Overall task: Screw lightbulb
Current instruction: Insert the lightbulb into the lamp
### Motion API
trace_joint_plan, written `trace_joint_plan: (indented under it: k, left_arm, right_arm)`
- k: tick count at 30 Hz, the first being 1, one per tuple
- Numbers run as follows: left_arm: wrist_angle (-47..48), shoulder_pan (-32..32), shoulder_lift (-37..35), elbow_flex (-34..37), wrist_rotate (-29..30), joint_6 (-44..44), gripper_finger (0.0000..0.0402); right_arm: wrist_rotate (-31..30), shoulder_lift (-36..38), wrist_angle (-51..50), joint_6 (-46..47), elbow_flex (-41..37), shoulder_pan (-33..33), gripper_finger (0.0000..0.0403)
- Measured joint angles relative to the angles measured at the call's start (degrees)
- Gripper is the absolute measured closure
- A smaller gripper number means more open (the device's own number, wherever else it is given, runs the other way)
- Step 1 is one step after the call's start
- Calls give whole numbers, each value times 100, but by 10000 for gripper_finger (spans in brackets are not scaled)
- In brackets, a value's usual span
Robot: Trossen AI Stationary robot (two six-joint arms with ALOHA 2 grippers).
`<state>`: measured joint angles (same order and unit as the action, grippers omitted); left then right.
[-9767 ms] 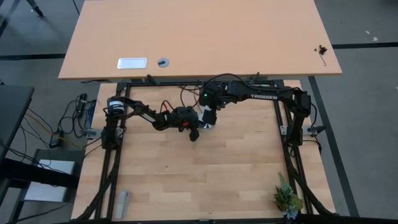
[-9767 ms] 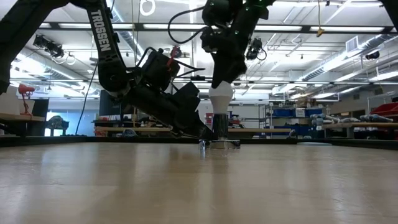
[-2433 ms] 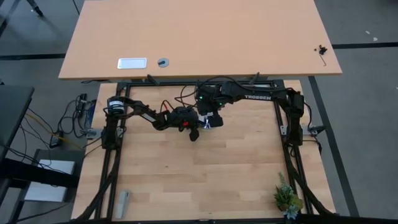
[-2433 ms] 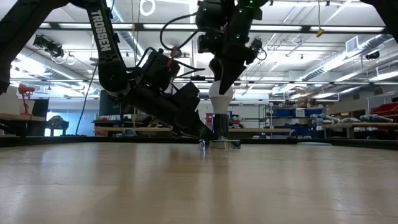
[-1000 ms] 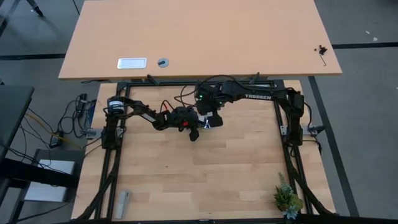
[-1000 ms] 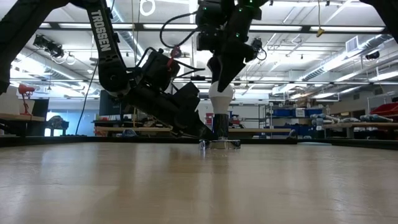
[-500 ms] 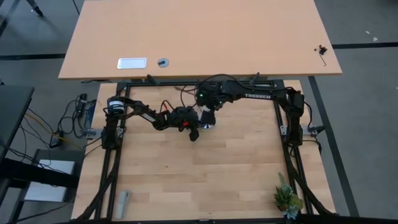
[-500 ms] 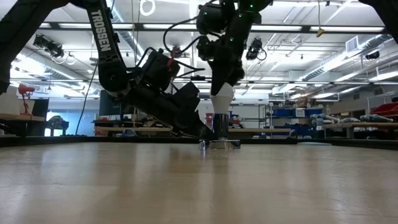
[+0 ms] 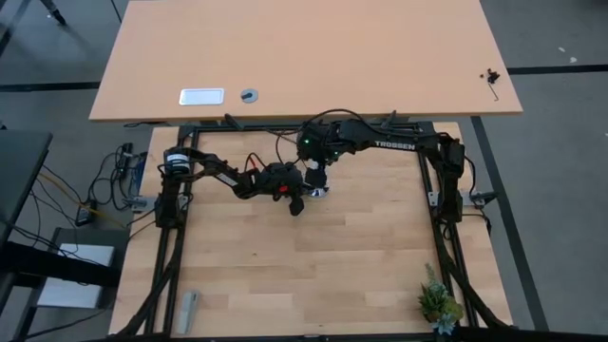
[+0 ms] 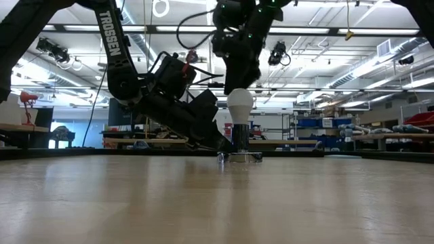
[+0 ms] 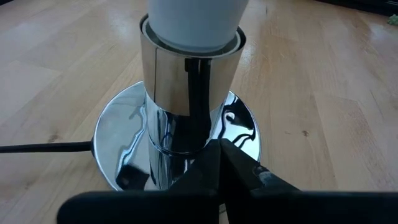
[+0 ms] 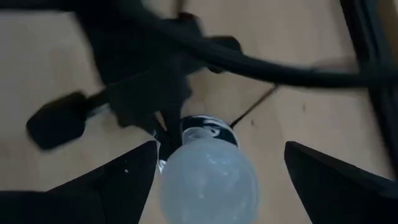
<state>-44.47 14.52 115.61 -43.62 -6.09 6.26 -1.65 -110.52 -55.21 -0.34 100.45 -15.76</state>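
The white frosted lightbulb (image 10: 239, 103) stands upright with its base sunk in the silvery socket (image 10: 239, 139), which rests on its round plate (image 11: 118, 143) on the wooden table. My right gripper (image 12: 221, 152) is open just above the bulb (image 12: 208, 180), one finger on each side, touching nothing. My left gripper (image 11: 217, 155) is shut, low on the table at the socket's left side (image 9: 302, 198). The bulb's threaded base is hidden inside the socket. A thin black cord (image 11: 43, 148) leaves the plate. My left gripper presses its shut fingertips (image 11: 214, 152) on the near part of the socket's round plate (image 11: 245, 134), close to the upright stem. The fingers come slanting down from the table's left side. The plate lies flat on the table.
A small potted plant (image 9: 439, 302) stands at the table's near right corner and a grey flat object (image 9: 188, 309) at the near left. A large light desk (image 9: 304, 57) stands beyond the far edge. The table's near half is bare wood.
My right gripper has turned about the bulb's top, then opened wider; the bulb's round top now shows bare below the fingers. The bulb stays upright in the socket. My left gripper has kept still.
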Motion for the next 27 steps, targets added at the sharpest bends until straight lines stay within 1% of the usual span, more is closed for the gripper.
trace_joint_plan:
  k: [6, 8, 11, 13, 16, 20, 22, 24, 27]
  left_arm:
    - [0, 0, -1, 0, 0, 0, 392]
    - [0, -1, -1, 0, 1, 0, 392]
    - [0, -2, -2, 0, 2, -2, 392]
    - [-2, -2, 0, 0, 0, -1, 392]
    - [-2, -2, 0, 0, 2, -2, 392]
    - [-2, 0, 0, 0, 0, -2, 392]
    - [-1, -2, 0, 0, 2, 0, 392]
    - [1, -1, 0, 0, 1, 0, 392]
    - [2, -2, -2, 0, 0, -2, 392]
  right_arm:
    - [19, 0, -327, -2147, 225, 101, 44]
    - [126, 0, -415, -2492, 218, 103, 46]
    - [457, 2, -397, -2530, 85, 31, 50]
    - [560, 2, -368, -2485, -6, 5, 53]
    - [558, 2, -307, -2479, -170, -21, 60]
    - [416, 2, -131, -2189, -341, -29, 78]
    - [301, 2, -91, -1790, -361, -29, 91]
    - [213, 2, -76, -1192, -361, -29, 103]
    - [75, 2, -76, 160, -361, -28, 115]
